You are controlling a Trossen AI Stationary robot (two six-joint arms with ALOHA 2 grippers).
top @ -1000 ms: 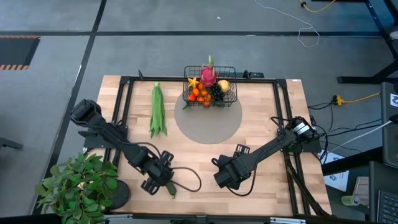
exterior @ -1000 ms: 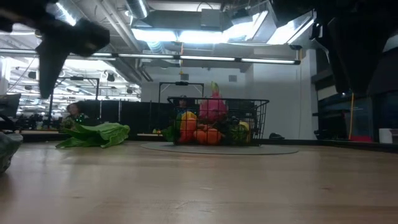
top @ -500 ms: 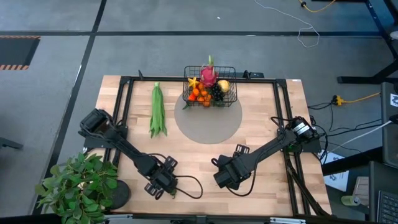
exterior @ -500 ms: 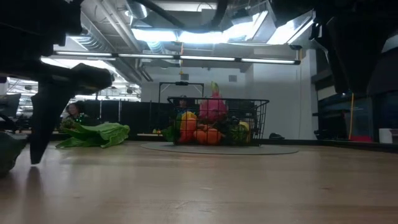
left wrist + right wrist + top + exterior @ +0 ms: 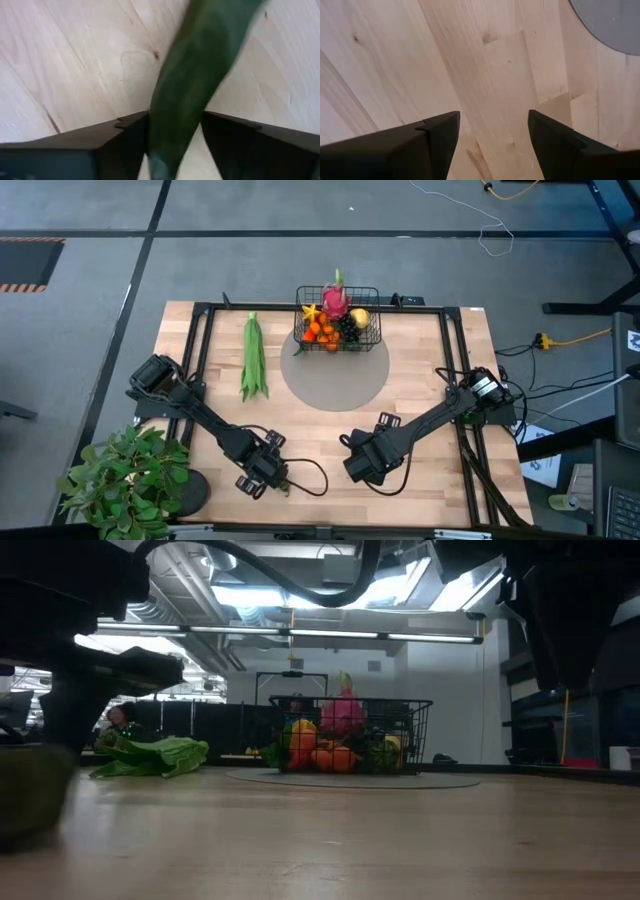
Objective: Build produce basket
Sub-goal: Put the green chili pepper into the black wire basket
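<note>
A dark green cucumber (image 5: 200, 75) lies near the table's near edge; it shows as a green tip in the high view (image 5: 281, 484) and as a dark blur at the left of the low view (image 5: 30, 790). My left gripper (image 5: 262, 473) is low over it and shut on it. My right gripper (image 5: 362, 467) is open and empty well above the bare wood. The black wire basket (image 5: 338, 320) stands on a grey round mat at the far middle, filled with a pink dragon fruit, oranges, grapes and a starfruit. The long green corn husk (image 5: 254, 358) lies flat to the basket's left. My left gripper has the cucumber between its two fingers, which lie across it at one end (image 5: 172, 125). The cucumber fills the gap from finger to finger. The fingers come from above, pointing down. The cucumber's long free end (image 5: 215, 35) runs forward over the wood, low at the table.
A leafy potted plant (image 5: 125, 475) stands at the near left corner, close to my left arm. A black cable (image 5: 310, 475) loops in the air above the wood between the two grippers. The grey mat (image 5: 335, 380) has bare room in front of the basket.
My left gripper has gone toward the table's near edge and down, onto the cucumber. In the low view its dark body now fills the left side and the cucumber shows larger than before. My right arm has kept still.
</note>
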